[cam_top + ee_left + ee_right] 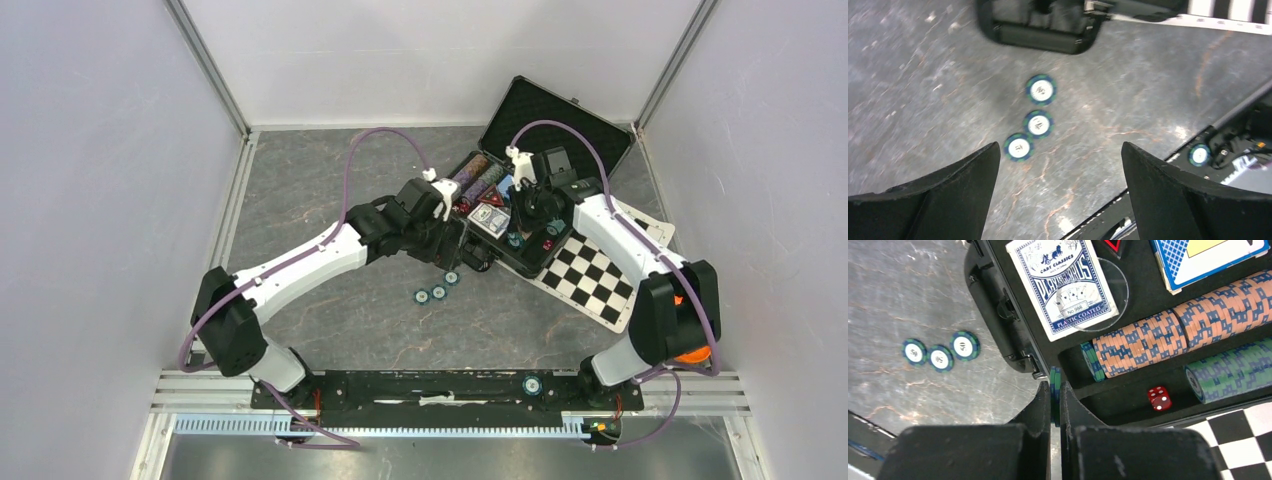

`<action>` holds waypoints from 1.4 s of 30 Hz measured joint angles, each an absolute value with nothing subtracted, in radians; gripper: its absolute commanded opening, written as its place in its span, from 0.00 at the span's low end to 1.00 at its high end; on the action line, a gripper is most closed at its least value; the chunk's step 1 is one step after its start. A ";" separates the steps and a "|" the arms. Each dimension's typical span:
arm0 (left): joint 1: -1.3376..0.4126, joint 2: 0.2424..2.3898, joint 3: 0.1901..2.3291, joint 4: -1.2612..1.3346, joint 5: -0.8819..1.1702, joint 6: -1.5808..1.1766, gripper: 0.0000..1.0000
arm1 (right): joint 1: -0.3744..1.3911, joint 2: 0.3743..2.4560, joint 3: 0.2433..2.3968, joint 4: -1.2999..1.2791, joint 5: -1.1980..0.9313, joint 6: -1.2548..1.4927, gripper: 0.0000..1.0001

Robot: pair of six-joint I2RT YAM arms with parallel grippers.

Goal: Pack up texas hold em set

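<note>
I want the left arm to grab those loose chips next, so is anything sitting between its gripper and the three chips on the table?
Nothing visible. The open left gripper hangs over bare table, with the three chips lying flat and uncovered just ahead of its fingertips; the black case lies beyond them.

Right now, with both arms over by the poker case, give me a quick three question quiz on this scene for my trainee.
1. True or false: the left gripper is shut on a chip.
2. What is clamped in the right gripper? A, red die; B, green-rimmed poker chip; C, blue card deck.
3. How many loose green-and-white poker chips lie in a row on the grey marbled table beside the black plastic case?

Key: 1, false: it is open. 2, B. 3, three.
</note>
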State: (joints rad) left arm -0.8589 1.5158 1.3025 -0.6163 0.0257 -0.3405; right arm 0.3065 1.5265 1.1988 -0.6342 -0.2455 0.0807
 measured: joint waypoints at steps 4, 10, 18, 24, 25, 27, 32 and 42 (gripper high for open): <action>-0.804 1.516 1.272 -0.668 -0.010 -0.360 0.95 | 0.336 1.545 1.199 -0.637 -0.176 0.026 0.00; -0.756 1.516 1.256 -0.711 -0.033 -0.366 0.95 | 0.377 1.584 1.196 -0.628 -0.088 -0.025 0.00; -0.748 1.523 1.229 -0.735 -0.033 -0.366 0.94 | 0.424 1.621 1.183 -0.595 0.003 -0.062 0.00; -0.747 1.525 1.220 -0.752 -0.032 -0.366 0.94 | 0.444 1.649 1.157 -0.574 0.050 -0.081 0.09; -0.747 1.525 1.219 -0.753 -0.031 -0.366 0.94 | 0.445 1.649 1.148 -0.571 0.056 -0.082 0.11; -0.747 1.525 1.216 -0.754 -0.028 -0.366 0.93 | 0.448 1.649 1.130 -0.557 0.065 -0.084 0.18; -0.746 1.525 1.211 -0.755 -0.024 -0.366 0.93 | 0.454 1.649 1.128 -0.555 0.084 -0.089 0.25; -0.745 1.525 1.211 -0.754 -0.019 -0.366 0.91 | 0.458 1.648 1.131 -0.578 0.106 -0.091 0.25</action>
State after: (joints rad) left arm -0.7452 1.5253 1.2114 -0.7544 -0.0185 -0.3664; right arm 0.4576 1.6482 1.1313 -0.5777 0.1062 -0.0914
